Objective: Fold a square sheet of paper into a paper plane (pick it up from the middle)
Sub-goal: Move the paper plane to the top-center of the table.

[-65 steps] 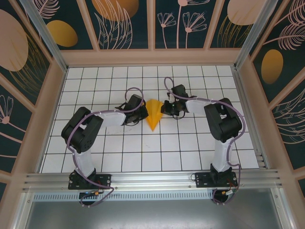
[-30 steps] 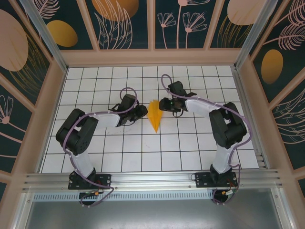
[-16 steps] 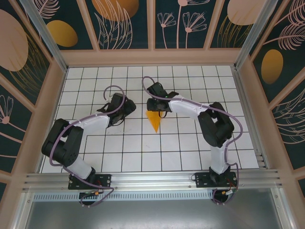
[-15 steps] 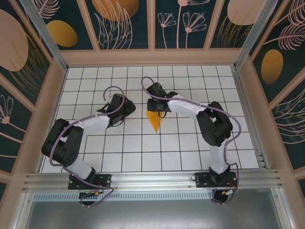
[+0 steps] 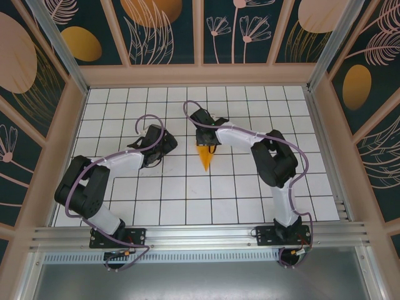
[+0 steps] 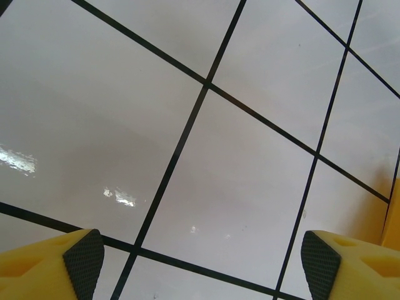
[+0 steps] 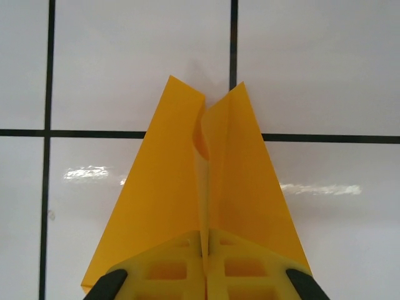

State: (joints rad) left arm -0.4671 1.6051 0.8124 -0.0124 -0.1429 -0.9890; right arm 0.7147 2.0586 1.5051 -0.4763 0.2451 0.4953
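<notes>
Paper plane (image 5: 204, 157), a thin orange-yellow creased dart, lies on the glossy white-tiled desk (image 5: 187, 200), nose toward the arm bases, right tool (image 7: 204, 250) pinching its centre crease, left tool (image 6: 200, 262) wide open and empty.

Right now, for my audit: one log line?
left gripper open over white tiles | right gripper shut on folded orange-yellow paper plane

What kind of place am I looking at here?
Probably a robot test booth: white gridded floor, leaf-patterned wall panels, and a left arm and right arm bolted to a metal rail.
</notes>
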